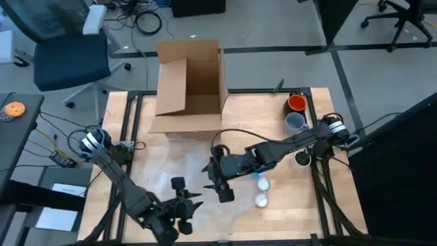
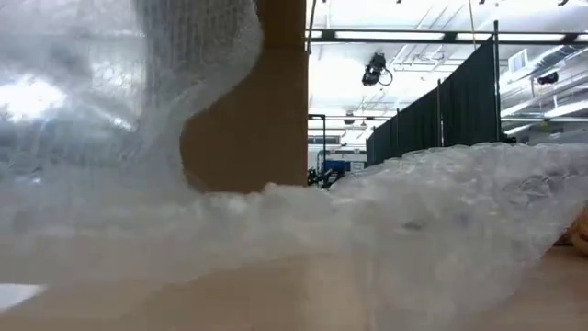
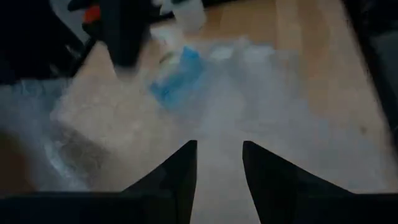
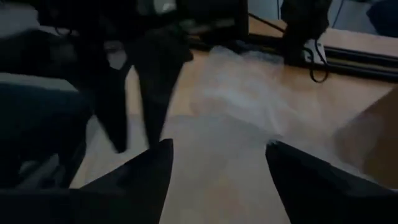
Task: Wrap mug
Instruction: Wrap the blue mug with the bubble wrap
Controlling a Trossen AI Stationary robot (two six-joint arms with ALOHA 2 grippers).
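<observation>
A clear bubble-wrap sheet lies spread on the wooden table; in the low view the bubble wrap fills the foreground. A blue tape dispenser lies at the sheet's right side, and the left wrist view shows the dispenser blurred among the wrap. My left gripper is open low over the sheet near the front edge, its fingers apart with only wrap below them. My right gripper is open just beyond it, facing my left gripper, its own fingers wide apart.
An open cardboard box stands at the table's far edge. An orange cup, a grey-blue mug and a small white cup stand at the right. A white round thing lies near the tape dispenser.
</observation>
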